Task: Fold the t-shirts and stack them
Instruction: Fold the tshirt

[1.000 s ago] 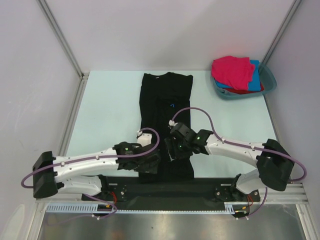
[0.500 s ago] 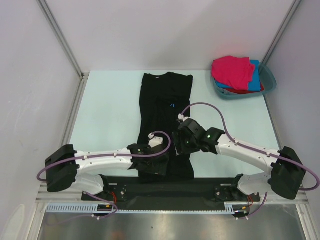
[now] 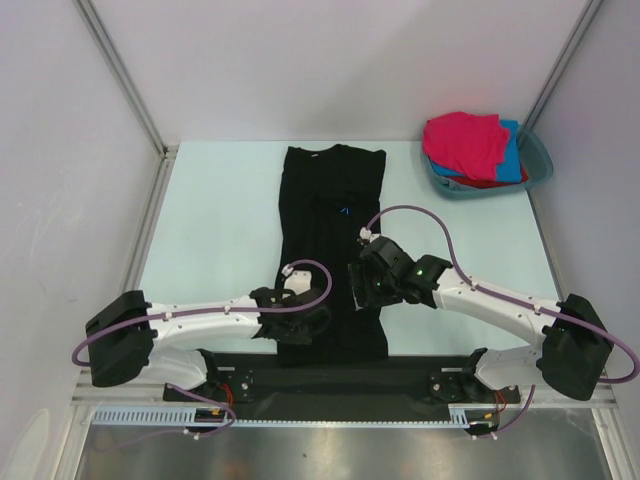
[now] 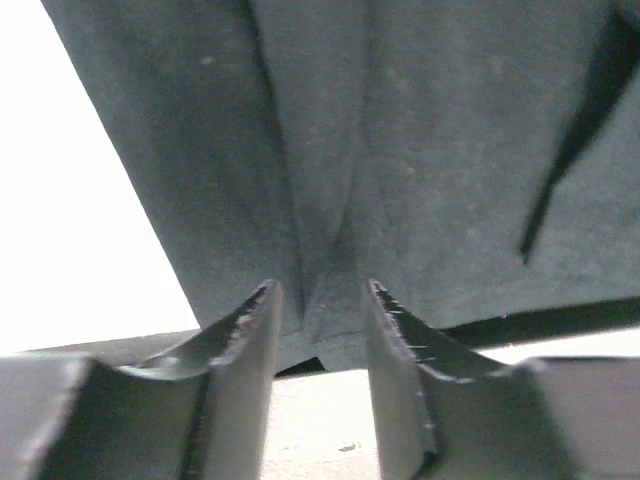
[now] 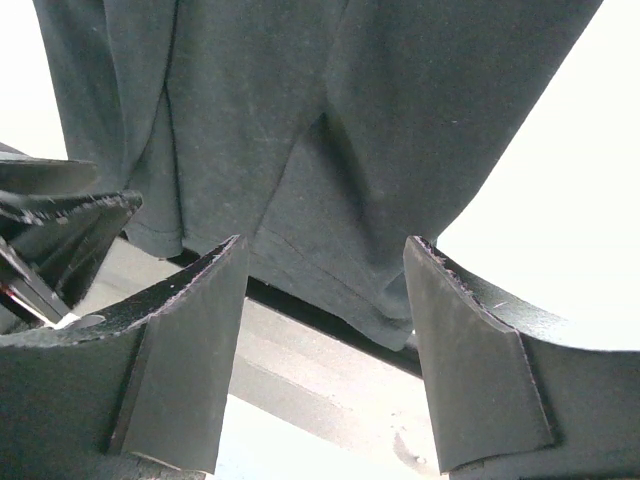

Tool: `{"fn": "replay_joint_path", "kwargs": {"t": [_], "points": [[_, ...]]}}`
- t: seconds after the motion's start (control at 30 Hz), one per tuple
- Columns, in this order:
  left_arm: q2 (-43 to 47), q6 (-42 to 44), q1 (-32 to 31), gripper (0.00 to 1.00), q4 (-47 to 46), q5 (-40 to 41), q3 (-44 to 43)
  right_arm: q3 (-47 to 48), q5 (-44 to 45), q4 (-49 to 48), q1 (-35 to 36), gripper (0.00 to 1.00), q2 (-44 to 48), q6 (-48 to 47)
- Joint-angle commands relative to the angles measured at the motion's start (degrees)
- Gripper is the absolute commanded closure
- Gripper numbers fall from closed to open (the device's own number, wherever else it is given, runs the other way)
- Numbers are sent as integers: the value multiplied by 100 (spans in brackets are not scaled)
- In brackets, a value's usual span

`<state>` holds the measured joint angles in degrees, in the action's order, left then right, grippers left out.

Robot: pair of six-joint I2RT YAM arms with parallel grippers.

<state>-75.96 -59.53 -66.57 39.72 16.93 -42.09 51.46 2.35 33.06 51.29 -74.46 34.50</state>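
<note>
A black t-shirt (image 3: 332,200) lies on the table as a long narrow strip, collar at the far end. My left gripper (image 3: 304,323) is low over the near-left corner of the hem. In the left wrist view its jaws (image 4: 318,292) stand half closed, with a gap between them and the hem edge (image 4: 330,330) at the tips. My right gripper (image 3: 361,290) hovers partly open over the near-right part of the shirt (image 5: 300,100), with nothing between its fingers (image 5: 190,330). Pink (image 3: 465,140), blue (image 3: 513,150) and red (image 3: 490,183) t-shirts are piled in the basin.
The teal basin (image 3: 540,160) stands at the table's far right corner. A black strip (image 3: 330,372) runs along the near edge under the shirt's hem, between the arm bases. Metal posts rise at the far left and far right corners.
My left gripper has slid a little right along the hem and its jaws have narrowed from wide open. The right gripper has shifted slightly away from the near edge, still open.
</note>
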Motion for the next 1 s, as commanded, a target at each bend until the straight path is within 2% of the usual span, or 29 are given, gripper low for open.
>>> {"fn": "replay_joint_path", "kwargs": {"t": [0.0,0.2,0.3,0.33,0.4,0.43,0.73,0.97], "points": [[73,-112,56,60,-158,144,69,13,11,25,-22,32,116,-31],[38,-103,144,59,-394,21,253,13,-6,34,-31,32,80,-22],[-15,-85,161,62,-492,-75,306,22,2,34,-31,32,72,-31],[-32,-85,170,67,-501,-93,306,22,2,43,-40,32,63,-40],[-50,-59,170,84,-536,-137,306,13,2,34,-40,32,54,-31],[-50,-24,170,100,-536,-137,289,13,-6,25,-49,32,45,-40],[55,607,170,100,-755,-356,-98,-57,20,25,-66,32,-8,-31],[-111,1215,170,100,-686,-664,-844,-84,160,139,-154,32,63,-31]]}}
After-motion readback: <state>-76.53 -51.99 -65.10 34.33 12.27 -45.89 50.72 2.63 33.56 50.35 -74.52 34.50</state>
